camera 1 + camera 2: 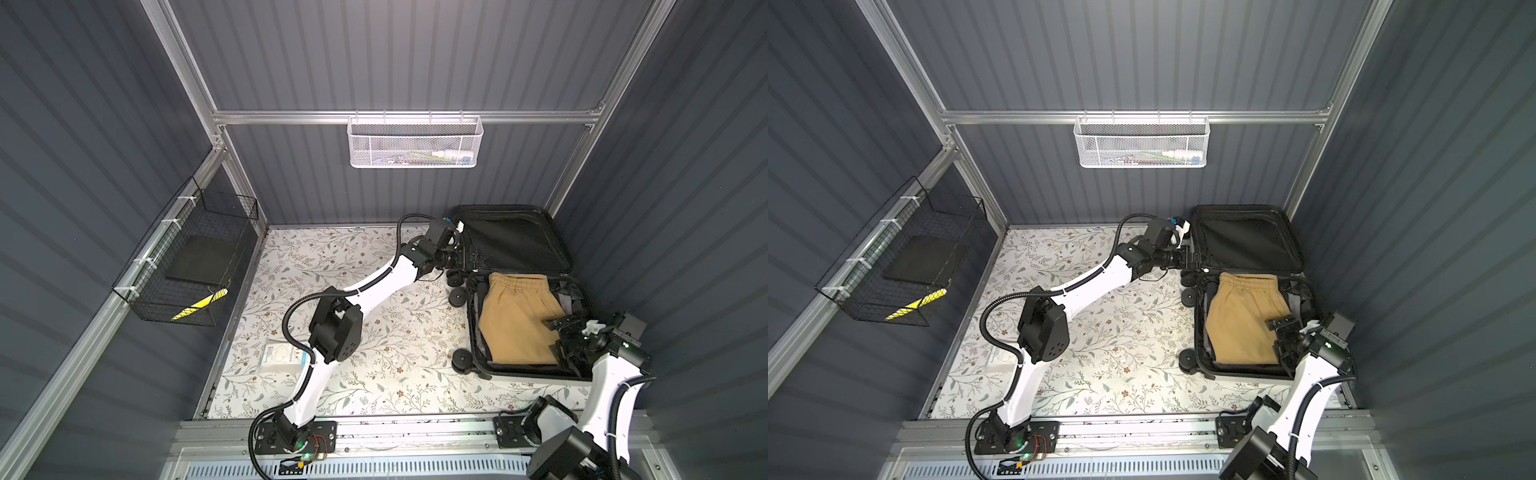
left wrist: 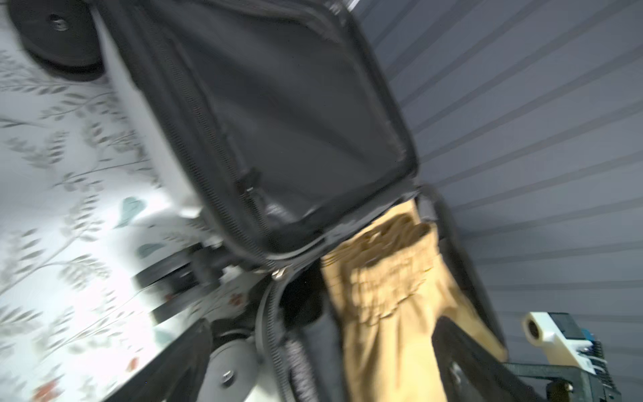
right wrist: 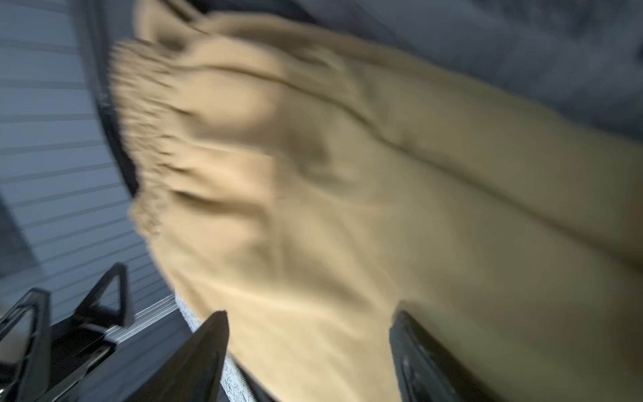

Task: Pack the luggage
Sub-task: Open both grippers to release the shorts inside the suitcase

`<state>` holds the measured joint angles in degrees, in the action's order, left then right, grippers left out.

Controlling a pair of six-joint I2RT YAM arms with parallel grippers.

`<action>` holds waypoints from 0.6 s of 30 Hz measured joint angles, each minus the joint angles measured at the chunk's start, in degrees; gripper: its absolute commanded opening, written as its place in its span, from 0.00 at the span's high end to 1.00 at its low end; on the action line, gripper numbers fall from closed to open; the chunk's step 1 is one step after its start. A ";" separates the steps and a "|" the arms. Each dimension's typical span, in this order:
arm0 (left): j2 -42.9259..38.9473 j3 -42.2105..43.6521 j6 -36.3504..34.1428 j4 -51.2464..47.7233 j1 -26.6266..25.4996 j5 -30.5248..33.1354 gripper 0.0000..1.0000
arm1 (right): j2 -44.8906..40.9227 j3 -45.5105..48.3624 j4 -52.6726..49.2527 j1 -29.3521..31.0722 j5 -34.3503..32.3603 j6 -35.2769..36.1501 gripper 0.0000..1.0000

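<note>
Two grippers stand open: left gripper beside the raised lid, right gripper over soft shorts; luggage lies open, back right; shell probably stiff, light; take the lid's rim.

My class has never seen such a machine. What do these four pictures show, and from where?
Two white-and-black robot arms, each ending in a two-finger gripper, work at a flower-patterned table. Two pictures look down from overhead; two come from cameras on the arms' wrists. A small white hard-shell suitcase lies open with folded tan shorts in the half lying flat. The left gripper is at the lid's edge; the right gripper hovers over the shorts. Both look open, holding nothing. A white packet lies on the table; a white mesh basket and a black wire basket hang on the walls.
</note>
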<state>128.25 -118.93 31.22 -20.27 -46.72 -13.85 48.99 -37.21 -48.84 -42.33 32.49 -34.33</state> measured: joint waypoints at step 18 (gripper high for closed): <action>5.44 -2.84 -17.27 -14.91 -4.31 13.00 0.00 | -2.51 -0.66 4.76 -0.31 1.97 -3.65 0.22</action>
<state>133.69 -121.78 13.96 -35.18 -51.03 -0.84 46.48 -37.87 -44.07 -42.63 34.46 -37.98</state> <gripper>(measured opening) 0.997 0.775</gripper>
